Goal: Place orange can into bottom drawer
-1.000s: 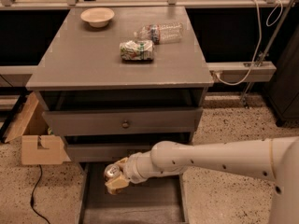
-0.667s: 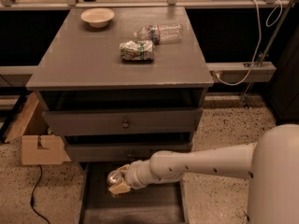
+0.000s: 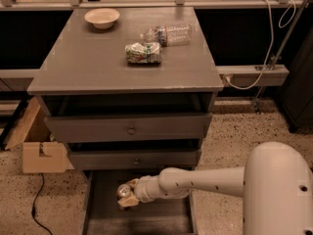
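Camera view: one hand (image 3: 126, 197), tan-fingered at the end of a smooth, rounded white arm (image 3: 195, 182), is seen over the open bottom drawer (image 3: 105, 217), a shallow dark-grey tray with raised side walls. The hand is clamped around one orange can (image 3: 123, 190), a small metal cylinder with its silver top turned upward. The can is held within the drawer's outline, toward its back; whether it touches the drawer floor cannot be told. Two flat grey knobbed drawers (image 3: 98, 129) are stacked above. On the matte grey tabletop (image 3: 93, 62) three things are counted: one pale round bowl (image 3: 101, 17) near the far left corner, one clear plastic bottle (image 3: 166, 34) lying near the far edge, and one crushed can (image 3: 143, 53), green-white and crumpled, just beside it toward the middle.
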